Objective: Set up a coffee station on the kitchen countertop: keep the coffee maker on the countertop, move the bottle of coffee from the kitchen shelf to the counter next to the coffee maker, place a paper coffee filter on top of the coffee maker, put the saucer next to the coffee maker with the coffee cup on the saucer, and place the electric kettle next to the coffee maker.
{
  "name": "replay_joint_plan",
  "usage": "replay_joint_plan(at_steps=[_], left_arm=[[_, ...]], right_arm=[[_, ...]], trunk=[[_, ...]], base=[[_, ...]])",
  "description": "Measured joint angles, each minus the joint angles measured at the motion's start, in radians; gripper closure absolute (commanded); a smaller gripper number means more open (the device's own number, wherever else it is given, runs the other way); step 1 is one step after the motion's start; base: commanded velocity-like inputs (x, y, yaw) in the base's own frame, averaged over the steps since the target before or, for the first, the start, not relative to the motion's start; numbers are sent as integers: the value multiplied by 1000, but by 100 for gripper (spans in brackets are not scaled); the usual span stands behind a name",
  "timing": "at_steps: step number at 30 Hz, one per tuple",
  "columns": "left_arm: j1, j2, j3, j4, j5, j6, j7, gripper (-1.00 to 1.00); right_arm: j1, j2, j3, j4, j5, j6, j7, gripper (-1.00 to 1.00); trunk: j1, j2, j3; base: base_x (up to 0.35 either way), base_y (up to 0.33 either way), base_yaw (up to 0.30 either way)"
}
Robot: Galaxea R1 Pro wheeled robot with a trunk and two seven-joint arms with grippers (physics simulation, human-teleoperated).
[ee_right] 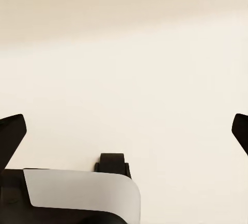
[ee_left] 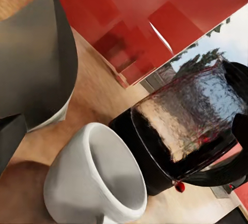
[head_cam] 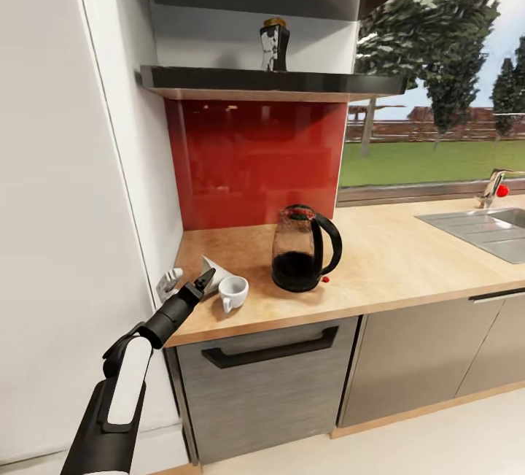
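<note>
Reaching your left gripper [head_cam: 206,282] to the paper coffee filter [head_cam: 216,271] beside the coffee cup [head_cam: 233,292] and electric kettle [head_cam: 300,249]; grip state unclear. Right gripper [ee_right: 124,131] hangs spread, idle. Bottle of coffee [head_cam: 274,44] waits shelved.

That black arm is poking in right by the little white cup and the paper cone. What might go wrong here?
Two likely risks. The left end effector sits close to the paper coffee filter near the countertop's front corner, so a nudge might crumple it or push it off. The coffee cup stands just beside them, with the electric kettle close behind; a careless sweep could tip the cup or knock it into the kettle.
</note>
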Motion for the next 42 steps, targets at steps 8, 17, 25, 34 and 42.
replay_joint_plan(at_steps=[8, 17, 25, 34, 42], left_arm=[[0, 0, 0, 0, 0, 0, 0, -100], [0, 0, 0, 0, 0, 0, 0, -100], [0, 0, 0, 0, 0, 0, 0, -100], [0, 0, 0, 0, 0, 0, 0, -100], [0, 0, 0, 0, 0, 0, 0, -100]], right_arm=[[0, 0, 0, 0, 0, 0, 0, -100], [0, 0, 0, 0, 0, 0, 0, -100], [0, 0, 0, 0, 0, 0, 0, -100], [0, 0, 0, 0, 0, 0, 0, -100], [0, 0, 0, 0, 0, 0, 0, -100]], trunk=[[0, 0, 0], [0, 0, 0], [0, 0, 0], [0, 0, 0], [0, 0, 0]], base=[[112, 20, 0], [45, -9, 0], [39, -27, 0], [1, -1, 0], [85, 0, 0]])
